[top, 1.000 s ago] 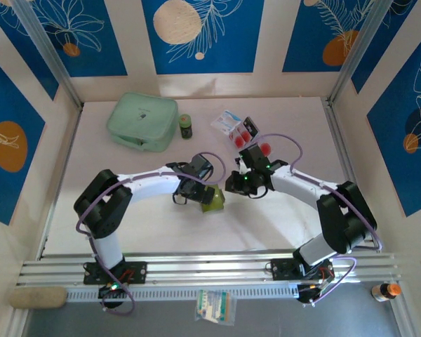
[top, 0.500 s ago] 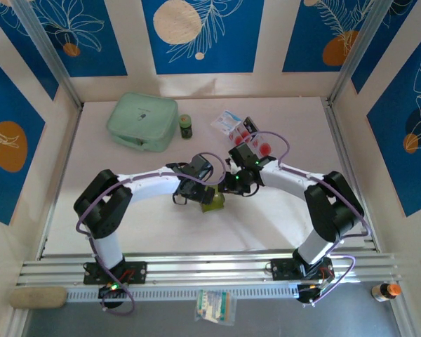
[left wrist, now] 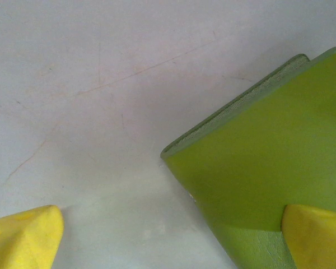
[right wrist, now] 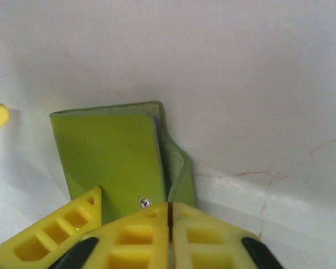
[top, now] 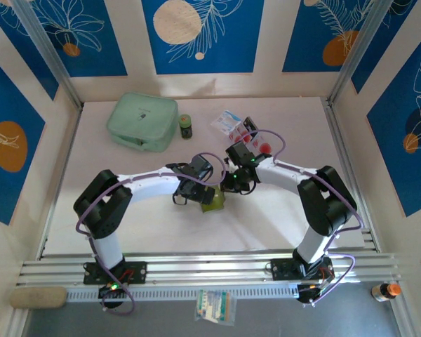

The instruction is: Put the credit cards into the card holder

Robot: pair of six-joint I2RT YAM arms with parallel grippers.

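Note:
The olive-green card holder lies at mid-table, seen close up as a green slab in the left wrist view. My left gripper is open and straddles the holder's corner. One yellow finger rests on its cover and the other stands over bare table. My right gripper is shut, with the holder's curled snap flap running in between its jaws; the snap stud sits just beside them. Red-dotted credit cards lie behind the right arm.
A mint-green zip pouch lies at the back left with a small dark green jar beside it. A white-and-blue sachet lies next to the cards. Side walls and a metal rail bound the table.
The right gripper moved left to the card holder and closed on its flap. The left arm and the holder stayed put.

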